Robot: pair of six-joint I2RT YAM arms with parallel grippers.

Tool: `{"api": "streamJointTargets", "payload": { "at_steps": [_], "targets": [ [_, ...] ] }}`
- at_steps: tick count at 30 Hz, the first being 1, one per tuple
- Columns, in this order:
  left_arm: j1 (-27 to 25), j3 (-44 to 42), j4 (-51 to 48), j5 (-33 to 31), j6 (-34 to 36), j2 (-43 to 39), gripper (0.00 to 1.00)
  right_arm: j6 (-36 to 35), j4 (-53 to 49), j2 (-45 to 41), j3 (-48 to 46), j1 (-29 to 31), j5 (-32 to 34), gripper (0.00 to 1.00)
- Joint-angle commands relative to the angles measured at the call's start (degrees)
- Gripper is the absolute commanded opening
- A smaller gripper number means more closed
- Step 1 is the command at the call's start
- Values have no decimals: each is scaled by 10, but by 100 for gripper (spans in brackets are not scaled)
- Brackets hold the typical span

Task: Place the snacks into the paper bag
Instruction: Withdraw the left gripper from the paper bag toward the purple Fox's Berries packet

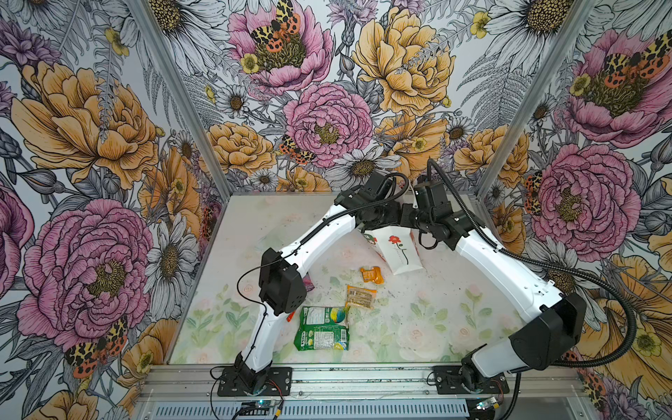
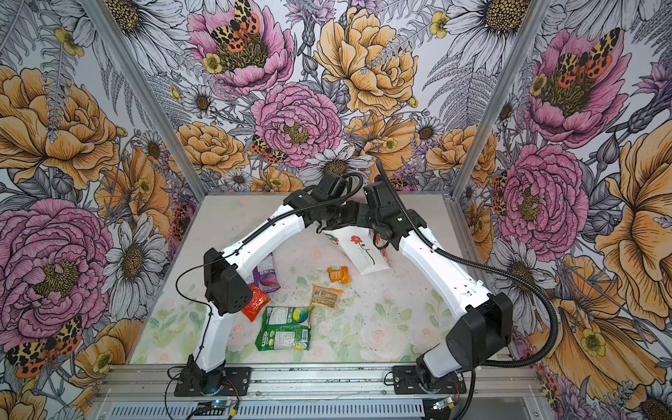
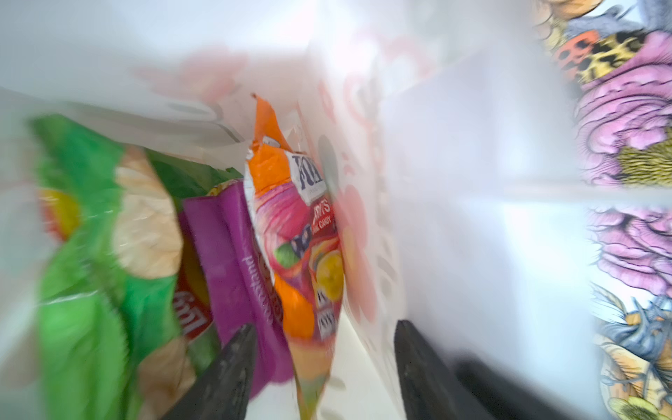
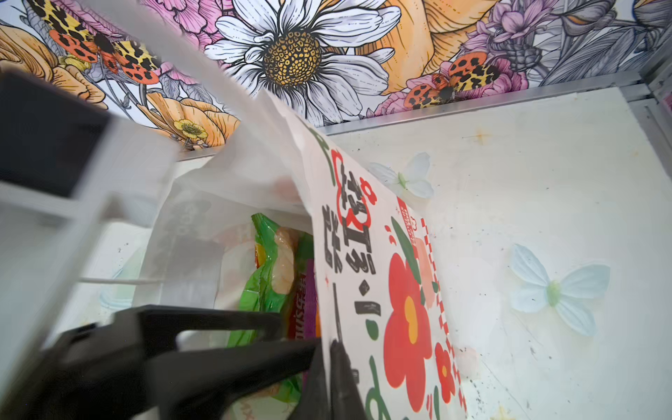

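Your left tool (image 3: pixel 325 323) is down in the bag (image 1: pixel 402 251) mouth, jaws well apart, gripping nothing. Fox's packet (image 3: pixel 302 225) looks loose between its fingers, beside chips (image 3: pixel 91 254) and a purple packet (image 3: pixel 232 254). Your right tool (image 4: pixel 325 345) is clamped on the bag's wall and holds the mouth spread.

On the surface (image 1: pixel 454 309): green packet (image 1: pixel 323 327), orange packet, tan packet, red packet (image 2: pixel 256 302), second purple packet (image 2: pixel 265 276).

Expect them light, slick and puffy, so pinch a crimped end seam, not the belly. The bag's paper is thin and likely buckles.
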Motion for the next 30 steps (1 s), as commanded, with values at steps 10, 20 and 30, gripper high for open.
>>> {"api": "streamJointTargets", "payload": {
  "at_steps": [10, 20, 30],
  "targets": [
    [14, -128, 12, -51, 58, -206, 75, -18, 50, -29, -11, -10, 8, 0],
    [85, -369, 43, -98, 73, -423, 79, -36, 51, -44, -38, -40, -9, 0],
    [255, -616, 65, -80, 48, -594, 80, -64, 53, -62, -85, -60, -9, 0]
  ]
}}
